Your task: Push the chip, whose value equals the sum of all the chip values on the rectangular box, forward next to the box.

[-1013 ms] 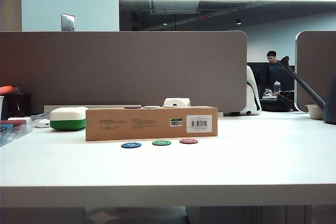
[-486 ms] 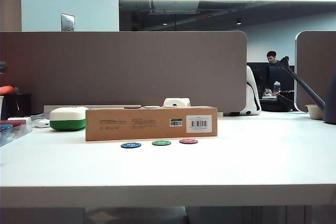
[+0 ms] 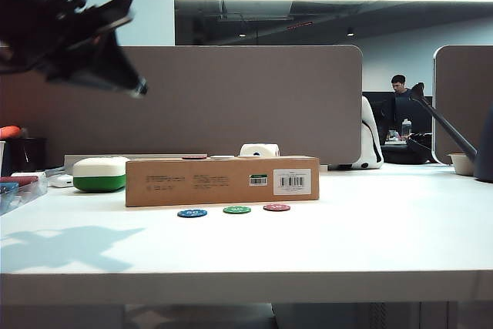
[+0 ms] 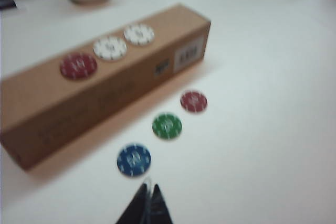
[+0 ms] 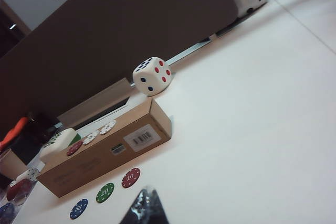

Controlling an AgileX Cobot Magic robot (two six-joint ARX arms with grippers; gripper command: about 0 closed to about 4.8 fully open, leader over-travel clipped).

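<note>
Overhead, from the left wrist view alone: three chips on top of the rectangular box, one dark red and two white, their numbers too blurred to read. Same chips barely edge-on in the exterior view, where the rectangular box shows only its front face with barcode label. Only in the right wrist view legible numbers on the table row: blue chip marked 50, the chip in green marked 20, red chip marked 10. Also a white die just behind the box, and a white-and-green case beyond the box's far end.

Green chip flat on the table, just in front of the box, middle of the row, apart from the left gripper, which sits nearer the blue chip, fingertips drawn together to a point. Left gripper high above the table in the exterior view, well clear of the box. Right gripper well above the table, just in front of the row, tips pressed together, largely cut off by the frame edge.
</note>
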